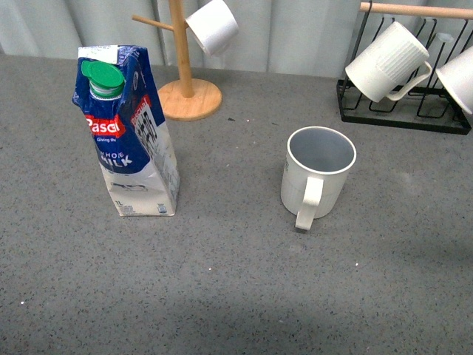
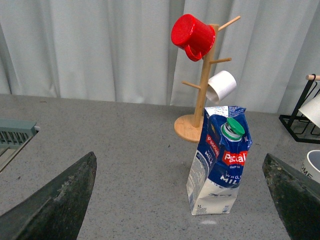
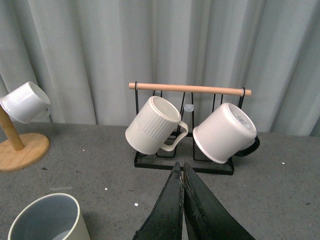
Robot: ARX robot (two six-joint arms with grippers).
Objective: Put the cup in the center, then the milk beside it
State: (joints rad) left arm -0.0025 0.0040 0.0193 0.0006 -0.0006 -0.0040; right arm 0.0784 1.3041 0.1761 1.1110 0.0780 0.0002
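The cup (image 1: 318,174), a cream-white mug with a pale grey inside and its loop handle toward me, stands upright on the grey table right of middle. Its rim also shows in the right wrist view (image 3: 47,220) and at the edge of the left wrist view (image 2: 312,165). The milk (image 1: 129,133), a dented blue-and-white carton with a green cap, stands upright at the left; it also shows in the left wrist view (image 2: 220,160). My left gripper (image 2: 180,200) is open and empty, short of the carton. My right gripper (image 3: 181,172) is shut and empty, short of the cup and off to its right. Neither arm shows in the front view.
A wooden mug tree (image 1: 185,81) with a small white cup (image 1: 213,26) stands behind the carton; a red mug (image 2: 192,35) hangs on it. A black rack (image 1: 403,111) with ribbed white mugs (image 1: 386,63) stands at the back right. A grey tray edge (image 2: 15,135) lies at the left.
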